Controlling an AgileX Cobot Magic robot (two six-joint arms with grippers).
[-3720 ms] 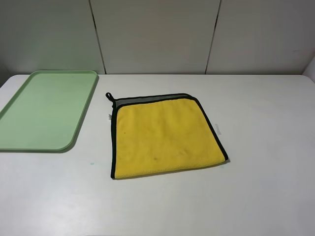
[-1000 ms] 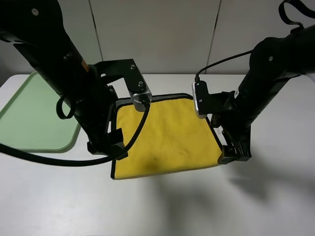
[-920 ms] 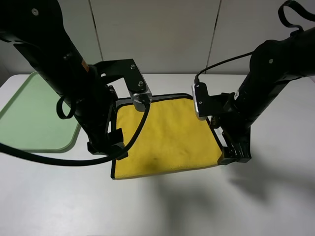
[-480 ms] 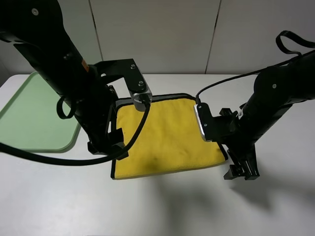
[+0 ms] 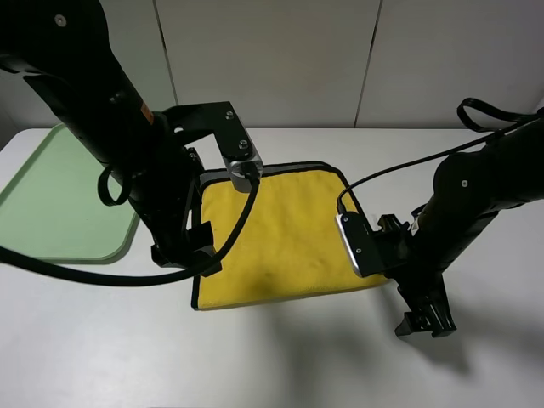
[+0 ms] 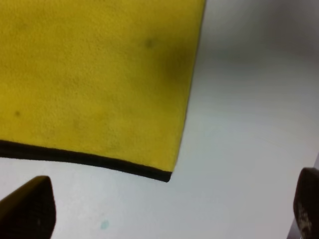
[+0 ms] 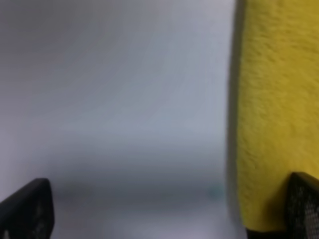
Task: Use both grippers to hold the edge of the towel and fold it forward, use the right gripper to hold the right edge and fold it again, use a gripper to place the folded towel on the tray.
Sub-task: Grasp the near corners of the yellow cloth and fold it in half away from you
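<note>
The yellow towel lies flat on the white table, with a grey strip showing along its far edge. My left gripper hangs open at the towel's left front part. In the left wrist view the towel and its black edge end in a corner just ahead of the open left gripper. My right gripper is open astride the towel's front edge, at the front right corner. The right wrist view shows the towel beside one of the fingertips. The green tray sits at the far left.
The left arm covers part of the tray and the towel's back left corner. The right arm and its cable arch over the table's right side. A grey panelled wall closes the back.
My right gripper has moved forward along the towel's right edge and now sits at the front right corner. The left arm has come in over the towel's left side and then stayed still.
</note>
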